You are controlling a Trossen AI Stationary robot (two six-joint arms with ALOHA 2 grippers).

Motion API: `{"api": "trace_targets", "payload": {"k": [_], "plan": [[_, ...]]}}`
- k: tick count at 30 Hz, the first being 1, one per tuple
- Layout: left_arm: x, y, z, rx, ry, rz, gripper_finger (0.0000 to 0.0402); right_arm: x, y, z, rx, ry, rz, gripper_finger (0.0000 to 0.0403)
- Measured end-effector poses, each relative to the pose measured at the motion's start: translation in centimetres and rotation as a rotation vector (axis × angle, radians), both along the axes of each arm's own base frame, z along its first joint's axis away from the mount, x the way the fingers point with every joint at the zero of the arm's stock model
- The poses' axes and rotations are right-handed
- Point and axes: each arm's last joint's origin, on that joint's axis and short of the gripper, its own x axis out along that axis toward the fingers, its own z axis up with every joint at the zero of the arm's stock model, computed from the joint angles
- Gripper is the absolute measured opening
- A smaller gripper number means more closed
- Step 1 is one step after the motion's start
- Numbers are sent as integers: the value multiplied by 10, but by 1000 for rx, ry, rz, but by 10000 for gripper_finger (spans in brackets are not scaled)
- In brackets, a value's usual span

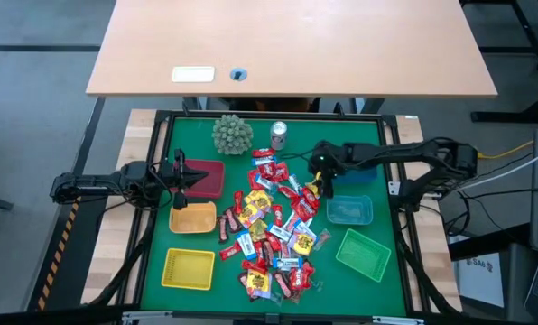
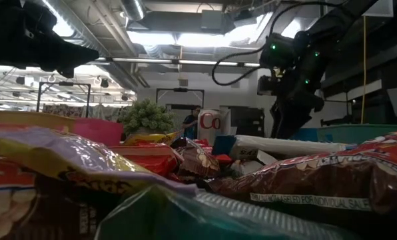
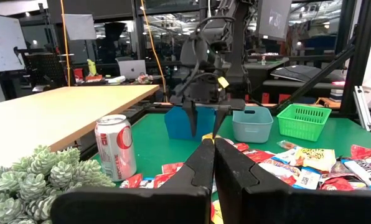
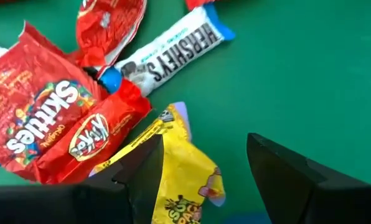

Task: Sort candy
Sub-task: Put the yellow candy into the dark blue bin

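Observation:
The candy (image 1: 273, 239) lies in a loose heap of red, yellow, blue-white and brown wrappers in the middle of the green mat. My right gripper (image 1: 316, 187) stands open, tipped down over the heap's right far edge. A yellow-wrapped sweet (image 4: 179, 177) lies on the mat between its fingers (image 4: 142, 171), and I see no touch. Beside that sweet lie a red KitKat (image 4: 89, 140), a Skittles bag (image 4: 36, 118) and a white Hershey's bar (image 4: 173, 50). My left gripper (image 3: 213, 165) is shut, level and holds nothing, over the red basket (image 1: 206, 178) at the left.
An orange basket (image 1: 193, 218) and a yellow basket (image 1: 189, 269) stand left of the heap. A blue one (image 1: 350, 176), a pale blue one (image 1: 350, 211) and a green one (image 1: 363, 254) stand to its right. A silver can (image 1: 279, 135) and a spiky green ball (image 1: 232, 134) sit at the far edge.

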Motion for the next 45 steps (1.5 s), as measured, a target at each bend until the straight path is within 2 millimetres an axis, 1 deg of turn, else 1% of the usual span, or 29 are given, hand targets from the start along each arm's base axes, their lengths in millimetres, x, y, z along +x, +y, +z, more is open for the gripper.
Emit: {"api": "trace_targets", "payload": {"k": [4,10,13,17,30,32,36,40,43,45], "plan": [[0,0,0,0,0,0,1,0,2,-7,57,34,23,231],[0,0,0,0,0,0,1,-2,2,-10,63,69,24,230],[0,0,0,0,0,0,1,-2,2,-10,62,69,23,217],[0,0,0,0,0,0,1,-2,2,-10,64,72,22,177],[0,0,0,0,0,0,1,-3,2,-11,73,70,21,11],[0,0,0,0,0,0,1,-3,2,-11,73,69,21,6],[0,0,0,0,0,0,1,-2,3,-11,83,65,26,15],[0,0,0,-1,-1,-1,1,-2,3,-9,102,59,35,4],[0,0,0,-8,-2,-1,1,3,2,-3,100,49,36,5],[0,0,0,-8,-2,-1,1,8,0,5,94,31,38,6]]}}
